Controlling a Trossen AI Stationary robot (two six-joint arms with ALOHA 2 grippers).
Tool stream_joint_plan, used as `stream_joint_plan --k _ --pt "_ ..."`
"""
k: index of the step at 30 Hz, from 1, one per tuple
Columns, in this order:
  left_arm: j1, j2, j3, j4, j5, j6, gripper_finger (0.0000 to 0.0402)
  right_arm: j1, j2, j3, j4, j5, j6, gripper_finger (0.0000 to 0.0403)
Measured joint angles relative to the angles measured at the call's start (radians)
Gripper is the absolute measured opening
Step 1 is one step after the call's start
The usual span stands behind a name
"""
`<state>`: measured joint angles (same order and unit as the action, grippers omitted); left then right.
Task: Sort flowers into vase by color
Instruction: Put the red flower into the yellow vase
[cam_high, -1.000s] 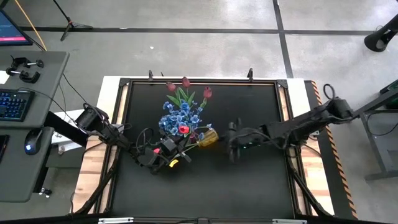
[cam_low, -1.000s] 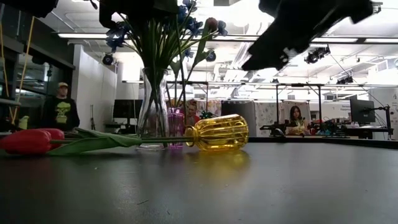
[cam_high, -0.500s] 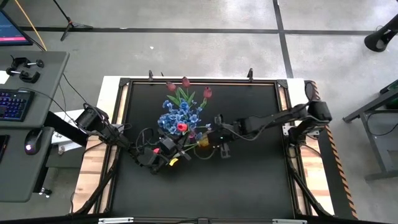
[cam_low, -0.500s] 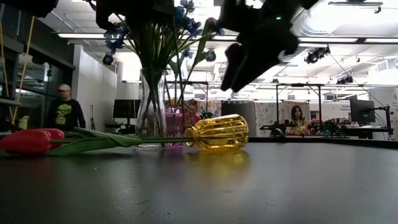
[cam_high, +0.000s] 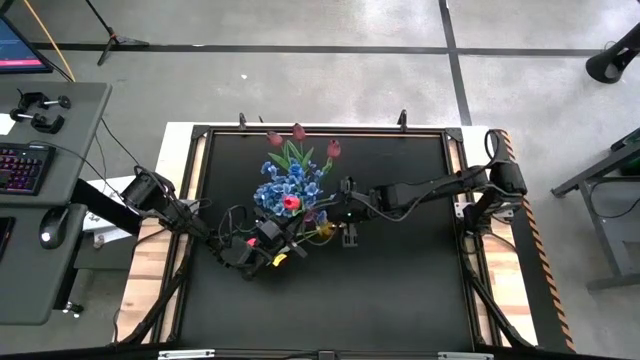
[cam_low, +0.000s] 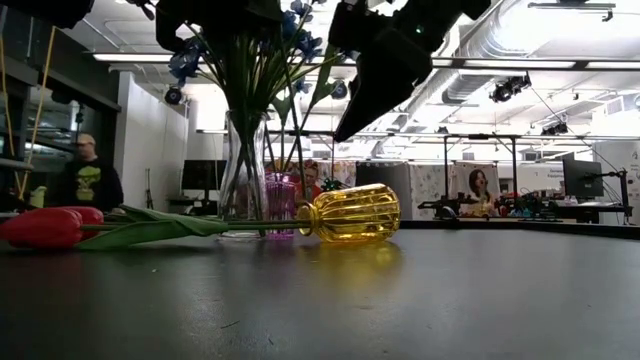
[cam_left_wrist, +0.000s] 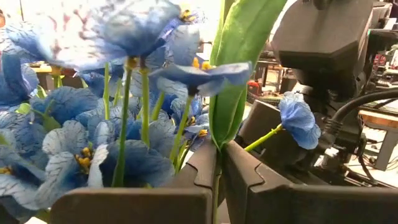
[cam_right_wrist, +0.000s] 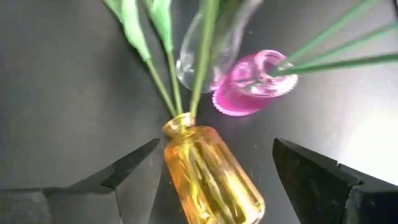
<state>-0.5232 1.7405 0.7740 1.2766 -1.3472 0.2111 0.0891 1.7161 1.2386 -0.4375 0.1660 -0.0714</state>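
Note:
A yellow vase (cam_right_wrist: 208, 177) lies on its side on the black mat, also seen in the low view (cam_low: 352, 213). Red tulips (cam_low: 45, 226) lie flat with their stems in its mouth. Blue blossoms (cam_high: 285, 185) stand in a clear vase (cam_low: 245, 180). Beside it, a pink vase (cam_right_wrist: 252, 84) holds the maroon tulips (cam_high: 298, 132). My left gripper (cam_left_wrist: 216, 186) is among the blue blossoms, shut on a leafy green stem. A red tulip head (cam_high: 291, 203) shows just above it. My right gripper (cam_right_wrist: 217, 180) hangs open above the yellow vase, one finger on either side, touching nothing. My left gripper pinches a thin green stem (cam_left_wrist: 216, 163) between its two fingers, just below a broad green leaf (cam_left_wrist: 239, 56). The stem rises upright past the fingertips. Its blossom lies outside the wrist view, and its lower end is hidden by the fingers.
The three vases crowd together at the mat's middle, with my left arm (cam_high: 160, 205) reaching in from the left. The raised frame (cam_high: 320, 129) bounds the mat. Bare mat lies toward the near edge and to the right. People stand in the room beyond the table.
My right gripper has travelled toward the table's left and come down over the lying yellow vase, staying open. The vases and flowers have kept their places.

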Motion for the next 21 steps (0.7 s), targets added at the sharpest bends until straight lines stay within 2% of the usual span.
stream_joint_plan --k 6,9,10,14,18,21 --pt "0.000 0.000 0.000 0.000 -0.001 0.000 0.0000 -0.002 0.000 0.000 -0.038 -0.105 -0.086 0.0303" --pt "0.001 0.000 0.000 0.000 -0.002 0.000 0.0000 -0.012 0.007 0.000 -0.064 -0.223 -0.122 0.0332" --pt "0.001 0.000 0.000 0.000 -0.002 0.000 0.0000 -0.012 0.015 0.000 -0.065 -0.232 -0.143 0.0346" --pt "0.001 0.000 0.000 0.000 -0.004 0.000 0.0000 -0.012 0.068 0.000 -0.035 -0.136 -0.249 0.0394" --pt "0.001 0.000 0.000 0.000 -0.005 0.000 0.0000 -0.012 0.101 0.000 -0.030 -0.036 -0.243 0.0381" --pt "0.001 0.000 0.000 0.000 -0.008 0.000 0.0000 -0.013 0.107 -0.002 -0.077 -0.028 -0.150 0.0375"
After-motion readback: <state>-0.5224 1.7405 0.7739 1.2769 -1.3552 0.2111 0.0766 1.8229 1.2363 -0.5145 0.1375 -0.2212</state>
